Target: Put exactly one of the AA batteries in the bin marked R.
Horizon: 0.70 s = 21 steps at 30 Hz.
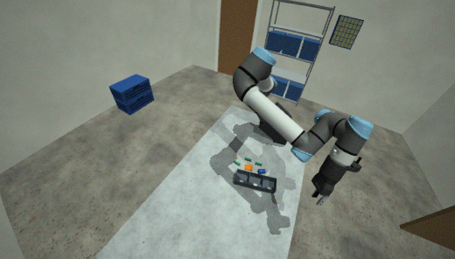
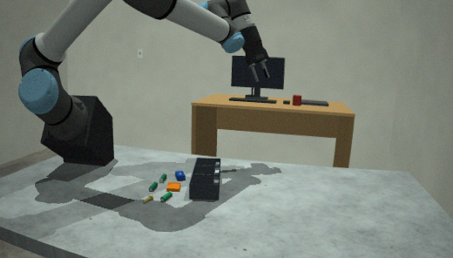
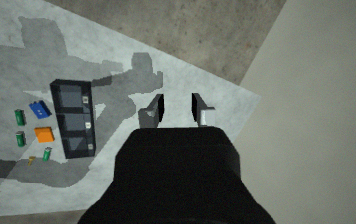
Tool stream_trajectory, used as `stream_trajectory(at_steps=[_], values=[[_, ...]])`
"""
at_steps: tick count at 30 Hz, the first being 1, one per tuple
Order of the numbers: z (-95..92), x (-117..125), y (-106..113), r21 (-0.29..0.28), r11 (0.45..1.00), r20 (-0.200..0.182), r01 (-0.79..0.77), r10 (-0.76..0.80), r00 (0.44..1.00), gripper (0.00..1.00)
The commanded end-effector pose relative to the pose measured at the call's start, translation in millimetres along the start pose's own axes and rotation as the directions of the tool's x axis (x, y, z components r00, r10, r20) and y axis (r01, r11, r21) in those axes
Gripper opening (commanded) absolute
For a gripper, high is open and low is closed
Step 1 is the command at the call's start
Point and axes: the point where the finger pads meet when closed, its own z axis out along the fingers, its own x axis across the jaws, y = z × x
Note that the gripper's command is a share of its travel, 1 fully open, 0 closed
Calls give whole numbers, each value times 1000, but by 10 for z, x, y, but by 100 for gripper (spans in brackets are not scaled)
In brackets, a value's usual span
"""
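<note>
High above the pale grey counter (image 2: 331, 218), the black two-finger pincer (image 2: 260, 71) is seen hanging well apart from everything that lies on it. Its jaws are partly drawn together with a bare gap between them, and nothing is grasped.

Three green cylindrical AA batteries are counted on the counter: one nearest the exterior camera (image 2: 165, 197), one behind it (image 2: 153, 186) and one farther back (image 2: 163, 178). Each lies on its side, and in the exterior view their long axes run slantwise, from near left to far right. None is inside a bin; all three lie to the left of the dark bin row (image 2: 205, 179) in that view.

One small yellowish bolt-like piece (image 2: 148, 199) is seen just beside the nearest battery, one flat orange block (image 2: 173, 186) lies between the batteries and the bins, and one blue block (image 2: 179, 175) lies behind it. The bin row is shown as three compartments most clearly in the wrist view (image 3: 74, 119), where small pale labels are seen on one side; their letters cannot be read.

Only the exterior view takes in the dark monitor on the wooden desk (image 2: 279, 118) beyond the counter. Only the top view takes in the metal shelf rack (image 1: 272, 22), the brown door (image 1: 238, 26) and the stacked blue crates (image 1: 131, 93).
</note>
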Motion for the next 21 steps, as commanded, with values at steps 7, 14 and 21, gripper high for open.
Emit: stream_trajectory(at_steps=[7, 14, 21], values=[[860, -321, -186, 2, 1000, -5, 3, -3, 1000, 31], [1073, -401, -230, 2, 1000, -5, 3, -3, 1000, 31], [969, -559, 64, 18, 995, 37, 99, -100, 994, 31]])
